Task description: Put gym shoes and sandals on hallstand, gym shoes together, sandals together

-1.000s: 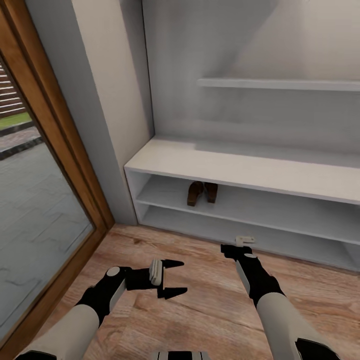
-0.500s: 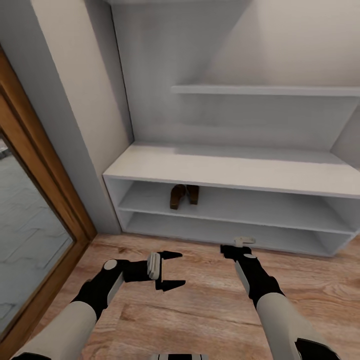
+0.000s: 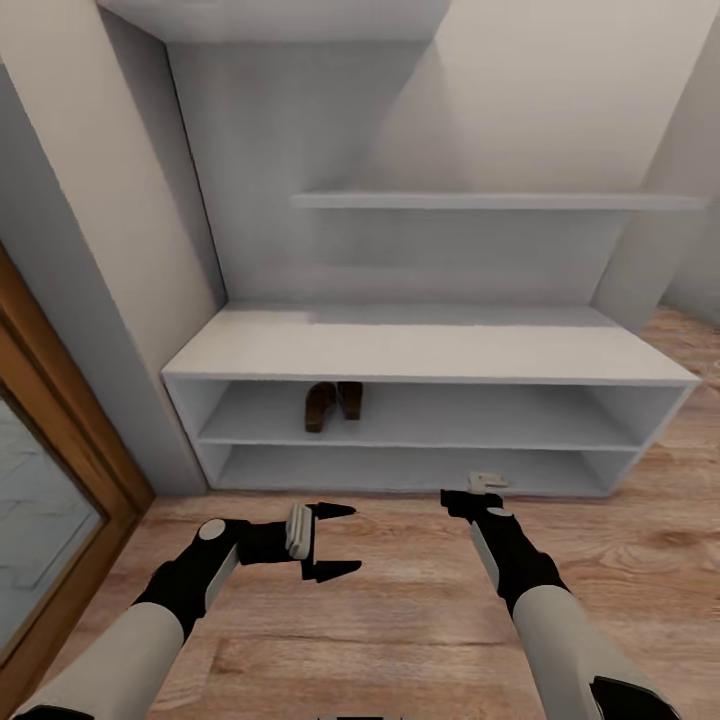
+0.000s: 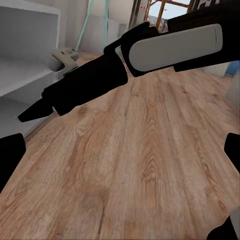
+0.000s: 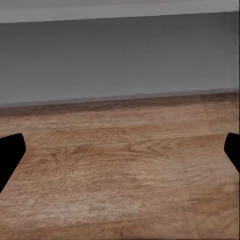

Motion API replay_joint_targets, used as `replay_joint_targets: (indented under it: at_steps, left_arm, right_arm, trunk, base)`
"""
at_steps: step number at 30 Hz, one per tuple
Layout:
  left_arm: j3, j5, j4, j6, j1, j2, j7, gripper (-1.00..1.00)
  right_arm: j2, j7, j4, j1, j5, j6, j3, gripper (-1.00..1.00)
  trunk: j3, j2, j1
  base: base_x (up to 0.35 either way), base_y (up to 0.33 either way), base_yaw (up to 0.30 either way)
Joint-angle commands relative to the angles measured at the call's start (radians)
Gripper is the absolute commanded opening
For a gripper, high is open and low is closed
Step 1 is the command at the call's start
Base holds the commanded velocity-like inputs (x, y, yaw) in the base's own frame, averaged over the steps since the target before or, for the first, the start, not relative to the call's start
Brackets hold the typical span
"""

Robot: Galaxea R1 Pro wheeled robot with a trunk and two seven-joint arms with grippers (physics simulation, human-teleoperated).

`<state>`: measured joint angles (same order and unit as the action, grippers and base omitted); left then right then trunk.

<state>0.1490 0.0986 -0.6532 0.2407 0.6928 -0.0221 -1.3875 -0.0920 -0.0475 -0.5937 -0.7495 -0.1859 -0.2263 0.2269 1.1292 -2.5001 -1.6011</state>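
The hallstand (image 3: 430,350) stands straight ahead, a pale grey-white bench with two open shelf levels and a back panel with upper shelves. The two sandals (image 3: 333,403), dark brown, stand side by side on its middle shelf towards the left. The gym shoes are out of view. My left gripper (image 3: 350,540) hovers open over the corridor floor (image 3: 400,620), pointing right, with nothing between its fingers. My right gripper (image 3: 468,495) points at the rack's lowest level; in the right wrist view its fingertips (image 5: 10,152) sit wide apart over bare planks, open and empty.
A wood-framed glass door (image 3: 50,480) and a grey wall pillar (image 3: 90,330) close off the left side. Wood floor continues past the rack's right end (image 3: 690,400). In the left wrist view my right arm (image 4: 170,47) crosses over the planks.
The head view has swung to the right, so the door slid towards the left edge and the rack's right end came into view. Both arms hold nearly the same pose.
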Motion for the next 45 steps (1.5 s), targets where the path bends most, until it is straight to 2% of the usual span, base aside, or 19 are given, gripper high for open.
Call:
replay_joint_targets:
  at_steps: [1,14,32,45]
  left_arm:
    - [0.006,0.009,0.001,0.006,0.001,-0.003,0.001,1.00]
    - [0.006,0.010,0.001,0.006,0.001,-0.006,0.004,1.00]
    - [0.006,0.010,0.001,0.006,0.001,-0.006,0.004,1.00]
    - [0.007,0.010,0.001,0.006,0.001,-0.004,0.004,1.00]
  right_arm:
    - [-0.002,0.001,-0.001,-0.001,-0.010,-0.005,0.005,1.00]
    - [-0.001,0.001,-0.001,-0.001,-0.010,-0.005,0.006,1.00]
    - [-0.001,0.001,-0.001,-0.001,-0.010,-0.005,0.006,1.00]
    - [-0.001,0.001,-0.002,-0.001,-0.010,-0.005,0.006,1.00]
  trunk:
    - [0.000,0.000,0.000]
    - [-0.012,0.000,0.000]
    - [-0.028,0.000,0.000]
    - [-0.029,0.000,0.000]
  base:
    - [0.000,0.000,-0.251]
    - [0.000,-0.021,-0.251]
    - [0.000,-0.265,-0.246]
    - [0.000,-0.193,-0.097]
